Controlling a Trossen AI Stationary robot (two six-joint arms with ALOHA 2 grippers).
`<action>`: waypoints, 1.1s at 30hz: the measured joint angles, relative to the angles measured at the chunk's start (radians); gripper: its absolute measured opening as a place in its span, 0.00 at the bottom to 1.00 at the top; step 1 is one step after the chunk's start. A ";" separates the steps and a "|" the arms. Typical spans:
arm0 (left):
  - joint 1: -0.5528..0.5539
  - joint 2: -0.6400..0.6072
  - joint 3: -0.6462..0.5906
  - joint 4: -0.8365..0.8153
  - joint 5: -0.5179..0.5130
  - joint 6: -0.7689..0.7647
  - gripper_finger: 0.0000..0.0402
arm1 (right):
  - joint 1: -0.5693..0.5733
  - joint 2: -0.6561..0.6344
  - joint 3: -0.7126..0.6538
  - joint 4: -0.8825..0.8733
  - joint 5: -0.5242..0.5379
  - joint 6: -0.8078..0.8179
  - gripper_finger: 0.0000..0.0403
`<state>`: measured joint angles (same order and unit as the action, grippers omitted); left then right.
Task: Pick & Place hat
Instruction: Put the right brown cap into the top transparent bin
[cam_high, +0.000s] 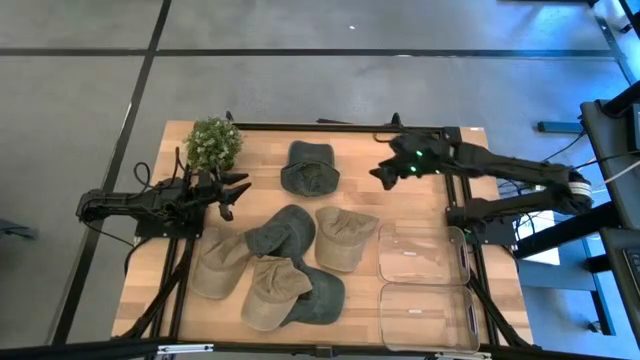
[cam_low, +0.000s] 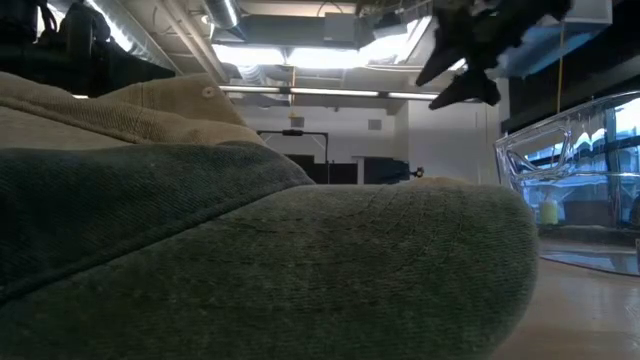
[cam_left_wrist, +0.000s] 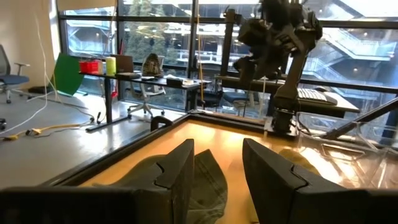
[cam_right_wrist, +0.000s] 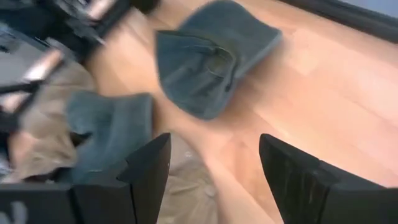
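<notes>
The right claw (cam_high: 383, 172) hangs in the air above the bench (cam_high: 420, 215), just beside the lone green hat (cam_high: 309, 168) on the side away from the plant (cam_high: 213, 143). Its fingers (cam_right_wrist: 144, 171) stand apart and hold nothing. The wrist view looks down on that green hat (cam_right_wrist: 211, 62) lying flat on the wood, apart from the other hats.

The left claw (cam_high: 236, 192) waits in the air at the bench's left edge, just below the plant, fingers (cam_left_wrist: 180, 168) apart and empty.

The other hats lie in a heap nearer the front than the green hat: a grey-green one (cam_high: 282, 232), a tan one (cam_high: 345, 238) touching it, two more tan ones (cam_high: 220, 262) (cam_high: 273, 290) and a dark green one (cam_high: 318, 298) at the front. Two clear bins (cam_high: 422, 254) (cam_high: 428, 315) sit to the right of the heap, one behind the other.
</notes>
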<state>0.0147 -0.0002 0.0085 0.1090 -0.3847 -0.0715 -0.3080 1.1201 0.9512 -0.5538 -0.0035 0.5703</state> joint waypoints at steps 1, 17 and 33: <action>0.000 0.000 0.000 0.000 0.000 -0.004 0.33 | -0.007 0.035 0.039 -0.051 0.001 -0.009 0.61; 0.000 0.000 0.000 0.000 0.004 -0.012 0.33 | 0.006 0.324 0.279 -0.194 -0.096 -0.185 0.61; 0.000 0.000 0.000 -0.001 -0.068 -0.012 0.33 | 0.137 0.549 0.189 -0.137 -0.104 -0.215 0.61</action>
<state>0.0147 -0.0002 0.0083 0.1081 -0.4532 -0.0837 -0.1714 1.6692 1.1404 -0.6905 -0.1071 0.3549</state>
